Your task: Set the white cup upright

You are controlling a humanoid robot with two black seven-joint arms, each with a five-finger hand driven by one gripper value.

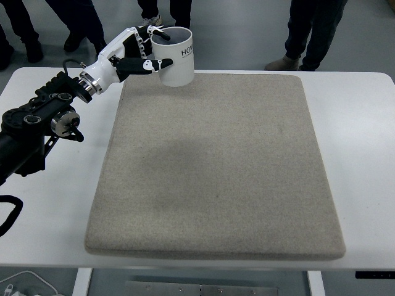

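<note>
My left hand point(143, 54) is wrapped around the white cup point(173, 57) at the far edge of the table point(358, 142) — my fingers point(159, 63) curl across its near side, and one tip hooks over the rim at the top left. The cup stands upright in my grip, its open mouth facing up and showing a dark inside, with dark lettering on its side that I can only partly read. Its base is at the far left corner of the grey felt mat point(216, 163); I cannot tell whether it touches the mat or hangs just above it.

My left arm point(37, 126) comes in from the left edge, black at the elbow joints, and the white wrist section stretches forward and to the right toward the cup. A black cable point(9, 213) loops above the table near the left edge, below the arm.

The mat covers most of the tabletop and, leaving the cup aside, has nothing on it. Beyond the table's far edge, the legs and shoes of several people point(311, 31) stand on the floor — well apart from my hand.
</note>
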